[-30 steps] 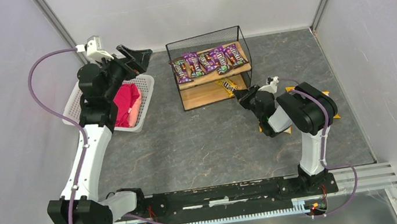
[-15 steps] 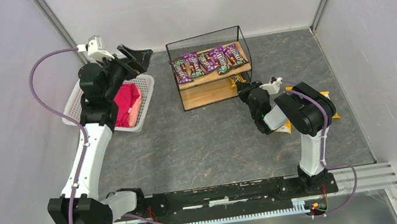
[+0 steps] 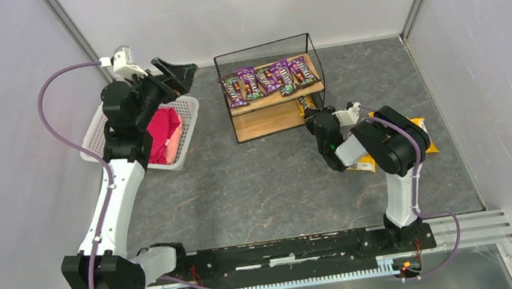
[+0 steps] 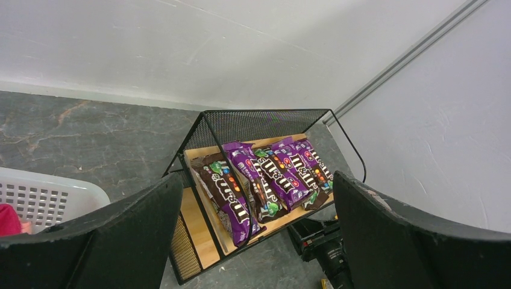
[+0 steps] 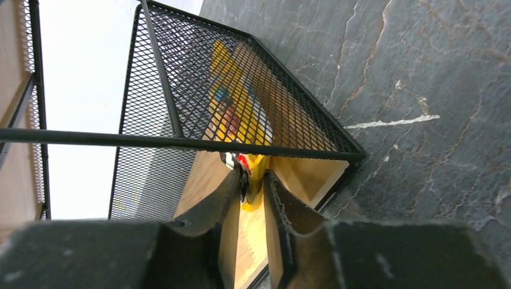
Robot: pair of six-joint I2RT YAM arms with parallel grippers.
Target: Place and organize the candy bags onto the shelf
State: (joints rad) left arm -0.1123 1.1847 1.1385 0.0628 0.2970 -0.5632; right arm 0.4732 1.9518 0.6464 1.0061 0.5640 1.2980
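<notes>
R hand [image 5: 252, 180], clamped on yellow candy bag [image 5: 257, 162], has swung in to shelf [image 3: 265, 123] lower tier's rt end (L hand [image 3: 176, 74] apart, idle): placement looks imminent.

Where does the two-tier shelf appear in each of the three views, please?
Top external: shelf at back centre.
Left wrist: shelf mid-frame, purple candy bags on top.
Right wrist: shelf mesh side upper left, above the right claw gripping a yellow candy bag.
Shared landmark: grey marbled table.
</notes>
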